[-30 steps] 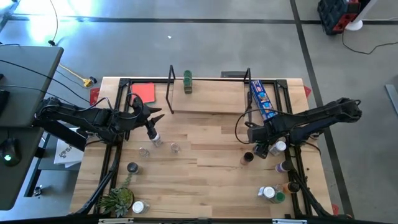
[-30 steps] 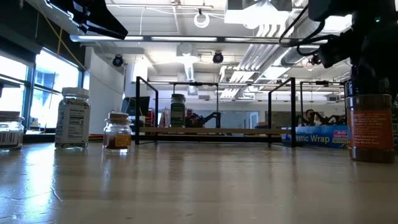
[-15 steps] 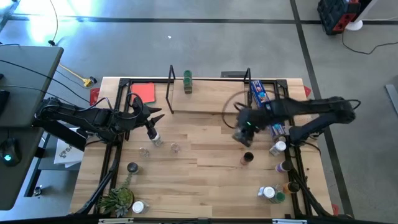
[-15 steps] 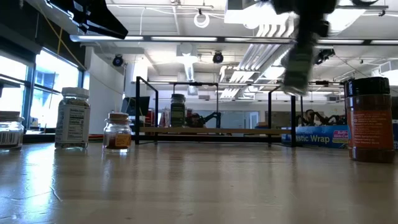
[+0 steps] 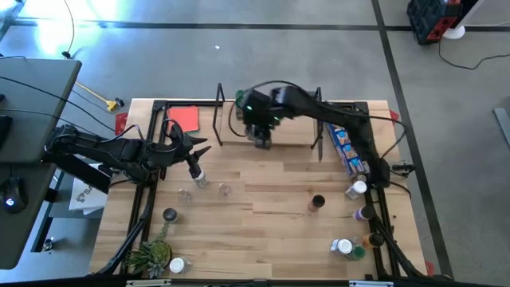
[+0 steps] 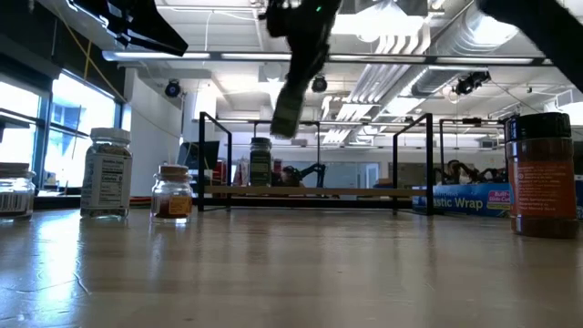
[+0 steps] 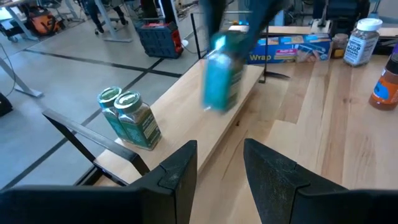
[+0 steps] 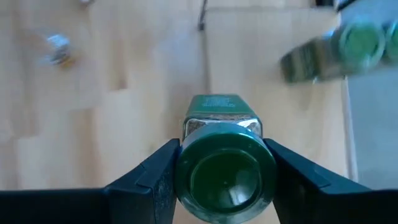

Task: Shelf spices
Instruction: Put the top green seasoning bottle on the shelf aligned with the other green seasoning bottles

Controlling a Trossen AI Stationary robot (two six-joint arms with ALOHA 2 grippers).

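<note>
**A:** Going left to right: the left end effector (image 5: 199,147) hung over the desk (image 5: 263,239) by the shelf's near-left corner, fingers apart with nothing between them, just waiting. The right end effector (image 5: 261,137) was over the shelf (image 5: 287,134), clamped on a green-lidded spice jar (image 8: 224,165). Two green-lidded jars (image 7: 130,115) already stood at the shelf's back-left end. How would you have finished the placement?

**B:** I'd have brought the jar down level, near those two but not touching them, base fully on the board and clear of the front edge. Only then let go, straight up and out, so the fingers didn't tip it. The black upright frame (image 5: 218,115) was close too, so worth watching the arm there.

**A:** What couldn't you make out?

**B:** Plenty. The carried jar was smeared in the low and left wrist views, so I couldn't say if it was upright or tilted. The label was unreadable. The right wrist view blurred the standing jars. And the other jars (image 5: 351,247) at the desk's right edge sat bunched, so their count was unclear.
</note>
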